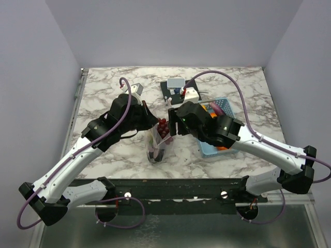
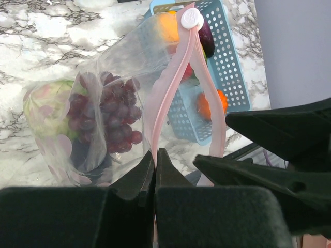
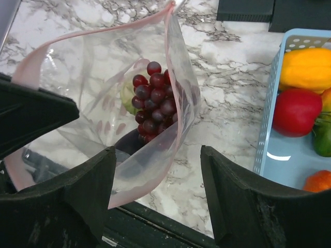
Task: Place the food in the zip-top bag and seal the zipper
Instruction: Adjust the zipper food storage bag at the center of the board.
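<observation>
The zip-top bag (image 1: 155, 147) stands upright mid-table with its mouth open. My left gripper (image 2: 155, 155) is shut on the pink zipper (image 2: 165, 88) strip at one end, and a white slider (image 2: 191, 19) sits at the far end. A dark purple grape bunch (image 3: 155, 98) and a green cabbage (image 3: 128, 95) lie inside the bag. My right gripper (image 3: 158, 155) stands open just over the mouth, with the near bag edge hanging loose between its fingers. More food stays in the light-blue basket (image 3: 269, 119): yellow (image 3: 307, 67), red (image 3: 297, 111) and orange (image 3: 318, 181) pieces.
The basket (image 1: 223, 101) sits right of the bag, partly under my right arm. A black stand with white blocks (image 1: 176, 88) is at the back centre. A dark rail runs along the table's near edge (image 3: 155, 222).
</observation>
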Robot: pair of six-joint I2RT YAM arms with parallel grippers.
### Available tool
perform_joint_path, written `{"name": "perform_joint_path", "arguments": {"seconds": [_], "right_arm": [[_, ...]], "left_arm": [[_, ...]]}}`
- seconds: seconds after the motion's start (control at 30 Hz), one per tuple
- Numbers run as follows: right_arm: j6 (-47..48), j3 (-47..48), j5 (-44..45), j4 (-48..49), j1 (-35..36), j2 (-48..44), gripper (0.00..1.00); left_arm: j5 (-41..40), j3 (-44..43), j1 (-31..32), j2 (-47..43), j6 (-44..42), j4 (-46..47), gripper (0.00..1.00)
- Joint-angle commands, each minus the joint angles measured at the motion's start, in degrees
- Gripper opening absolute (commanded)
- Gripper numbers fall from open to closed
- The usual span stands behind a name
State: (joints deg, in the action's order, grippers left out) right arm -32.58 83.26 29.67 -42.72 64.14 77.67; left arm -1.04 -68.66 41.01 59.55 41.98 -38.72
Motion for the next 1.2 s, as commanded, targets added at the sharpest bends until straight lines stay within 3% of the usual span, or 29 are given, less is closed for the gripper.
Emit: {"name": "perform_joint_path", "arguments": {"seconds": [0.0, 0.07, 0.17, 0.37, 0.73, 0.9, 1.03, 1.17], "right_arm": [[-3.6, -1.5, -2.3, 3.0, -2.2, 1.7, 0.69], [-3.8, -2.0, -2.6, 3.4, -3.1, 2.4, 0.65], [-3.7, -2.6, -3.5, 4.1, -4.4, 3.0, 0.49], [-1.3, 0.1, -4.5, 3.2, -5.3, 3.7, 0.01], [8.0, 14.6, -2.0, -0.4, -5.4, 4.8, 0.01], [9.6, 15.6, 0.3, -2.0, -5.5, 5.3, 0.01], [8.5, 10.6, -0.3, -0.5, -6.4, 5.0, 0.01], [7.2, 3.4, -3.6, 2.8, -7.8, 5.4, 0.01]], "left_arm": [[1.0, -1.1, 0.4, -0.6, 0.4, 0.8, 0.00], [1.0, -0.7, 0.4, -1.0, 0.5, 0.8, 0.00], [1.0, -0.1, 0.3, -1.7, 0.6, 0.7, 0.00], [-0.6, -1.7, 0.4, -2.3, 0.1, -1.2, 0.00], [-7.3, -15.2, 0.4, 2.0, -4.4, -13.3, 0.00], [-10.6, -19.5, 0.4, 2.5, -5.6, -17.5, 0.00], [-11.3, -18.0, 0.4, 2.2, -5.6, -17.1, 0.00], [-8.0, -7.5, 0.4, 1.2, -4.3, -11.3, 0.00]]}}
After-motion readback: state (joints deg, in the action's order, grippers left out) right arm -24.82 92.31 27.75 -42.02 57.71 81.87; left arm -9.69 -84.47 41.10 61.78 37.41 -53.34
